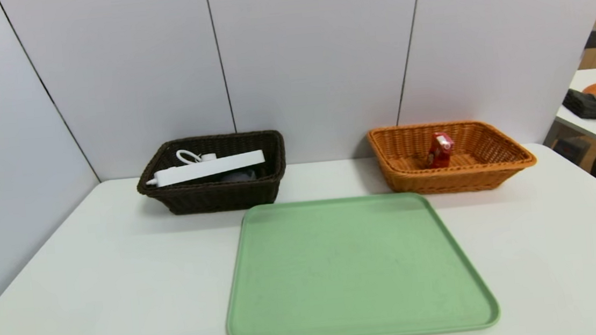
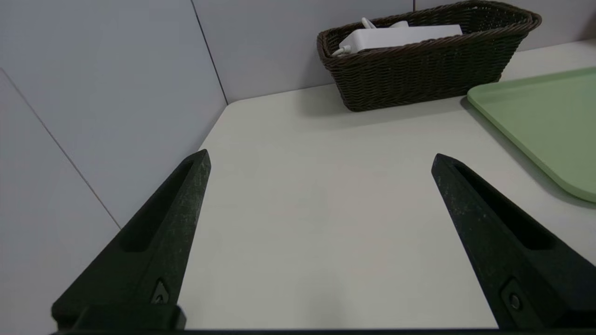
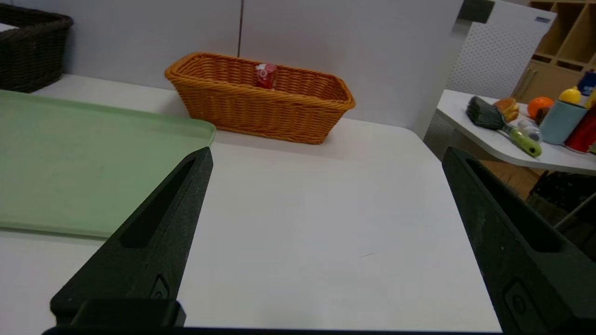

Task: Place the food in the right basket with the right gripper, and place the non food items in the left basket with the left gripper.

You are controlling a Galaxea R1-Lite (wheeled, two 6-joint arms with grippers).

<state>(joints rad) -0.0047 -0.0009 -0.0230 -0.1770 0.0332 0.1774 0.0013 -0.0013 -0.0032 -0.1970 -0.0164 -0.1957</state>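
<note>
Red snack packet (image 1: pixel 440 149) upright inside orange-tan basket (image 1: pixel 513 159), leaning toward the back wall. White power strip (image 1: pixel 206 168) laid across dark brown basket (image 1: pixel 209 197), cord looped behind it, a dark grey shape under its near edge, probably the rolled cloth. Green tray (image 1: pixel 358 270) bare, between and in front of both baskets on the white bench (image 1: pixel 71 290). Sorting looks done, judged from how things lie.

Handling, as a judgement: packet light, thin and crinkly, likely slick; best pinched across its flat faces near the middle. Power strip stiff and heavier, long enough to tip; best taken across its narrow width near mid-length, clear of the trailing cord. Cloth soft and yielding; best pinched around the thick of the roll.

Left pincer (image 2: pixel 321 158) spread wide, nothing between the fingers, held low above bare bench, aimed roughly level toward the dark basket, well short of it. Right pincer (image 3: pixel 326 156) likewise spread wide and unladen, roughly level over bare bench beside the tray, facing the orange basket from well back. Neither visible from the head view.
</note>
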